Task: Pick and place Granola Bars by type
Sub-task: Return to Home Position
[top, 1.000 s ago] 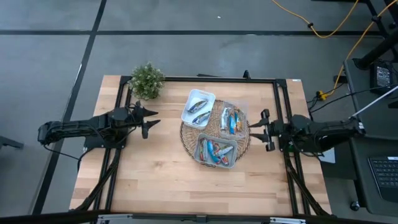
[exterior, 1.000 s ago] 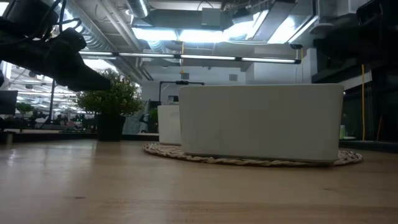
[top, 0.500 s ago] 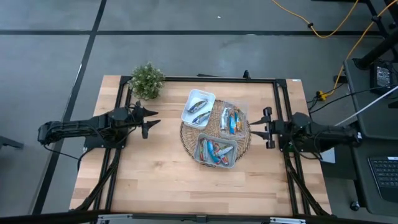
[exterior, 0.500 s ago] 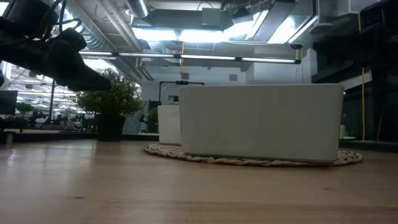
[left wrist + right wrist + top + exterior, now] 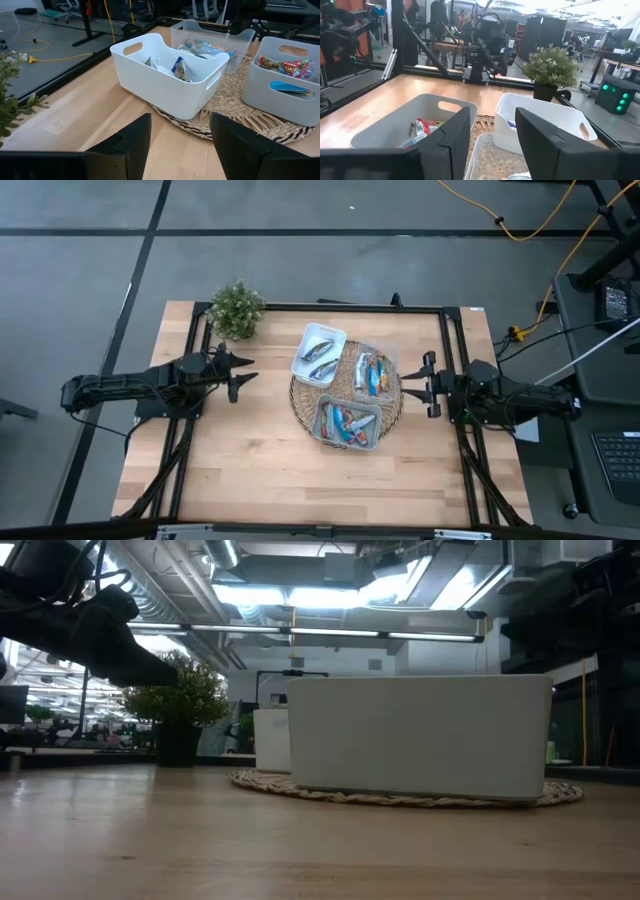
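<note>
"While both arms sit at the sides of the counter (image 5: 250, 470), which step would you call this?"

"The parking step, I'd judge. The left tool (image 5: 243, 370) hovers over the left side, fingers apart and empty. The right tool (image 5: 412, 385) hovers just right of the mat (image 5: 300, 408), fingers likewise apart, holding nothing."

"And the bars (image 5: 320, 358)?"

"All in bins on the mat, as far as I can see. Blue ones lie in the white bin (image 5: 305, 340). Red ones with some blue lie in the gray bin (image 5: 322, 435), and a mixed lot is in the clear bin (image 5: 392, 355). None lies loose on the counter."

"So the sorting looks finished?"

"Probably; nothing is left to pick. The next move should only call for drawing each arm off to its rest pose. Both tools must keep clear of the bin rims, the right one especially, since it is nearest the clear bin."
</note>
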Motion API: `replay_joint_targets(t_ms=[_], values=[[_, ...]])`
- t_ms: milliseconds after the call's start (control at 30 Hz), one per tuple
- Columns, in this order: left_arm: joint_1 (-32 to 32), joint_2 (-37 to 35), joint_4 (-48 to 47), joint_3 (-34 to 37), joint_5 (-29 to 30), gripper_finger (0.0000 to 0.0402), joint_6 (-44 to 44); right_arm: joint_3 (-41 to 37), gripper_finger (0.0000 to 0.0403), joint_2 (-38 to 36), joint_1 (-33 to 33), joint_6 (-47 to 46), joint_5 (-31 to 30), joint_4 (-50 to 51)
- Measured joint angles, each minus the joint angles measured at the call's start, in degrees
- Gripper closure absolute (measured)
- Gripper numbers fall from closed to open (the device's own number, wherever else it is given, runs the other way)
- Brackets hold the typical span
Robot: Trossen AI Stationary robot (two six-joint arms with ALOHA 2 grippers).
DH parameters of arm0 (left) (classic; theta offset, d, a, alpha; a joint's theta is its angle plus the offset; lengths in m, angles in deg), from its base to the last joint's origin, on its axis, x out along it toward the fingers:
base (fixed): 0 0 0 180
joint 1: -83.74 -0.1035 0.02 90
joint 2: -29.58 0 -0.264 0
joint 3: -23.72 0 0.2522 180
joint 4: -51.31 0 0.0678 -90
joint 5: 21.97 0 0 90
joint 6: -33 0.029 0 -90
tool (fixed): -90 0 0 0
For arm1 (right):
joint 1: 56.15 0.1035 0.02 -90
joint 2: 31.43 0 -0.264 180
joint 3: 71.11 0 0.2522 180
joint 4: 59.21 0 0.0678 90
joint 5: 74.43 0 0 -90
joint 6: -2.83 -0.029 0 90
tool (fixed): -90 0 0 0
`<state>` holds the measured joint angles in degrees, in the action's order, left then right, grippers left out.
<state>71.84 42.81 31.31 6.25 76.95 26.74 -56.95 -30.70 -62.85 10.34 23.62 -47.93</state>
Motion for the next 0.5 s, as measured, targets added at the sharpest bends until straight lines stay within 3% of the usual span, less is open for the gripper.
replay_joint_targets(t_ms=[500], values=[[0.0, 0.0, 0.0, 0.0, 0.0, 0.0206, 0.0, 0.0, 0.0243, 0.0, 0.0, 0.3, 0.0, 0.0]])
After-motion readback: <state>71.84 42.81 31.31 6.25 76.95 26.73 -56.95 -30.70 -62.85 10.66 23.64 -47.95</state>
